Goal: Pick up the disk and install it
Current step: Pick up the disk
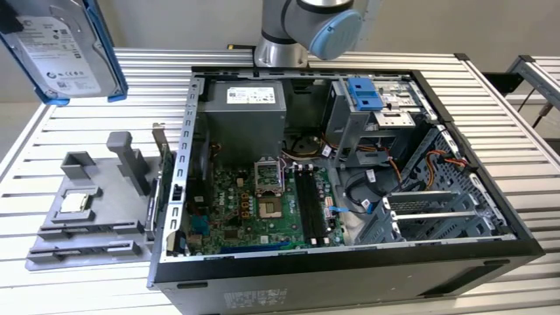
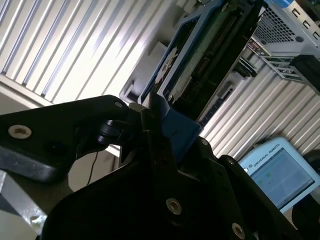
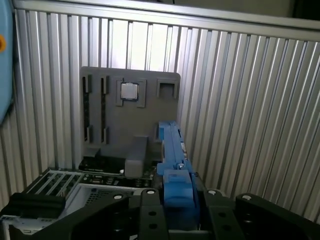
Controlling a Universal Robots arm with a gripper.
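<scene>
Silver disk point(image 1: 60, 46): flat metal slab with a white label and a blue plastic rail; held in the air at the exterior view's left, well apart from the case point(image 1: 350, 272).
Gripper point(image 3: 177, 197): black fingers point(image 3: 150, 207) clenched on one end of the disk's blue rail, seen in both wrist views.
Step tip: looks mid-carry; the grip is on thin plastic at one end, so move slowly, without tilting, and stay clear of the case rim.
Table point(image 1: 490, 85): ribbed shiny aluminium slats.
Holder point(image 1: 88, 243): matte grey blocky plastic with a square chip point(image 1: 75, 202) seated in it.
</scene>
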